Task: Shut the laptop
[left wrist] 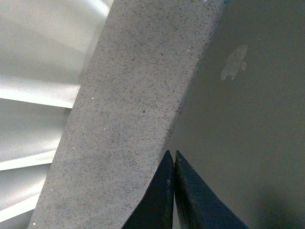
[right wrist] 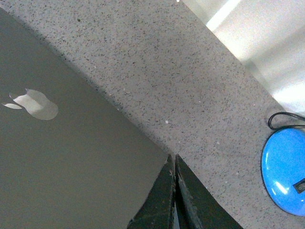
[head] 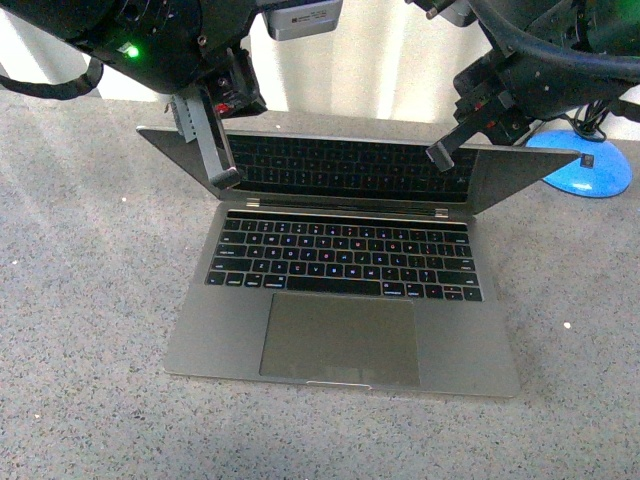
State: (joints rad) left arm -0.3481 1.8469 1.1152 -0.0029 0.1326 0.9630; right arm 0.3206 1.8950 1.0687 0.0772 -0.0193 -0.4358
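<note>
The grey laptop (head: pixel 345 300) lies on the speckled table with its lid (head: pixel 510 180) tilted well forward over the black keyboard. My left gripper (head: pixel 226 178) is shut, its tip against the lid's top edge near the left side. My right gripper (head: pixel 438 155) is shut too, tip on the top edge toward the right. Both wrist views look down the lid's back: the pale apple logo (left wrist: pixel 233 63) shows beyond my shut left gripper (left wrist: pixel 172 153), and the logo (right wrist: pixel 34 104) again beside my shut right gripper (right wrist: pixel 172 156), which sits at the lid's edge.
A blue round base (head: pixel 590 165) with a black cable sits on the table just right of the lid, also in the right wrist view as the blue base (right wrist: pixel 285 169). A pale wall (head: pixel 390 60) rises behind the table's far edge.
</note>
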